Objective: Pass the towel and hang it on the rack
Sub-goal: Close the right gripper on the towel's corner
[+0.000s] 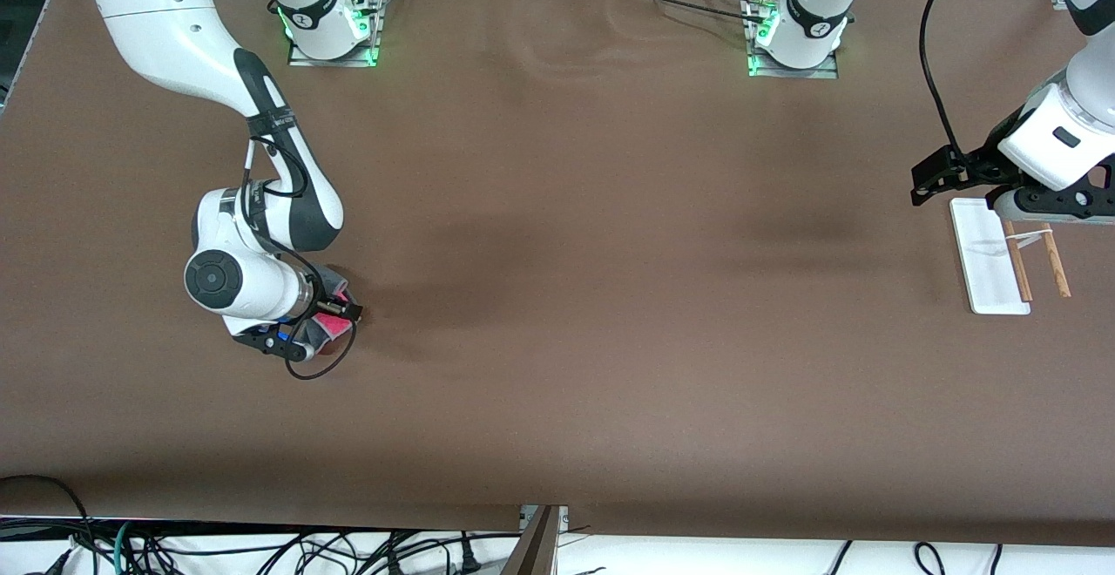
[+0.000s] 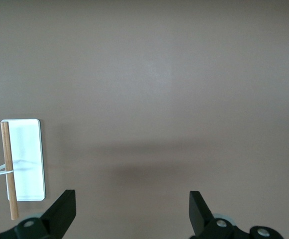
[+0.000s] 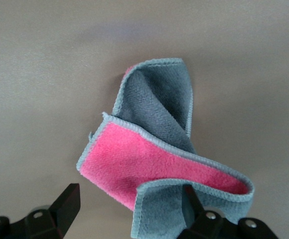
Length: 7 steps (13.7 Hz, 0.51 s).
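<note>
The towel (image 1: 334, 324) lies crumpled on the brown table toward the right arm's end, pink side up with grey flaps folded over it (image 3: 154, 154). My right gripper (image 1: 322, 335) is down on it, open, and a folded grey edge sits between the jaws (image 3: 130, 199) against one finger. The rack (image 1: 989, 257) stands at the left arm's end, a white base with two thin wooden rods (image 1: 1019, 263). My left gripper (image 1: 936, 179) hovers beside the rack (image 2: 27, 159), open with nothing between its fingers (image 2: 133, 204).
The brown tablecloth (image 1: 610, 296) covers the whole table. Both arm bases (image 1: 331, 26) stand along the edge farthest from the front camera. Loose cables hang below the table's near edge (image 1: 261, 549).
</note>
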Tool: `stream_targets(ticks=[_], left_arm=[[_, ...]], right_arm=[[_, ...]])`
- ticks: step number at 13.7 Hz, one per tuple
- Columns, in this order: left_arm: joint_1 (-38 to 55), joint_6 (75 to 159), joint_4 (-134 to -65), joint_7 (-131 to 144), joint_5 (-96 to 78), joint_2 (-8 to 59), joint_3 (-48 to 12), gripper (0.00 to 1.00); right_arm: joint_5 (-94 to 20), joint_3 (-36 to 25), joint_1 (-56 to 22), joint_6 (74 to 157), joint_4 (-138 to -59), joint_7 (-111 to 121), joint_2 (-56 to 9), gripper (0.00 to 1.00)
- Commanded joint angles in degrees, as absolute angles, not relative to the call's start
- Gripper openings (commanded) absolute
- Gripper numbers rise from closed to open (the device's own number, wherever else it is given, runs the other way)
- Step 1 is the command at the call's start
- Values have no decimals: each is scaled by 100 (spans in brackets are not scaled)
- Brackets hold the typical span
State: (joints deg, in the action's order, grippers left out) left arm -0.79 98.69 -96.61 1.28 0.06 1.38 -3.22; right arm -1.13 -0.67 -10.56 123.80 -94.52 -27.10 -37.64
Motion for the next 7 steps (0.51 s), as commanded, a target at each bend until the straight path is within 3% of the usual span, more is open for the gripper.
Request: stream_targets(ticks=[1,7], left_arm=[[-167,9835,-9589,114,-44,167,-404,100],[-176,9826,-9589,105,-44,167,-404,100]], right_arm=[[-79,-70,-1002,12331,-9720,-2576,-3525,74],[-79,-79,-993,12322,-9721,-2540,-3524,15]])
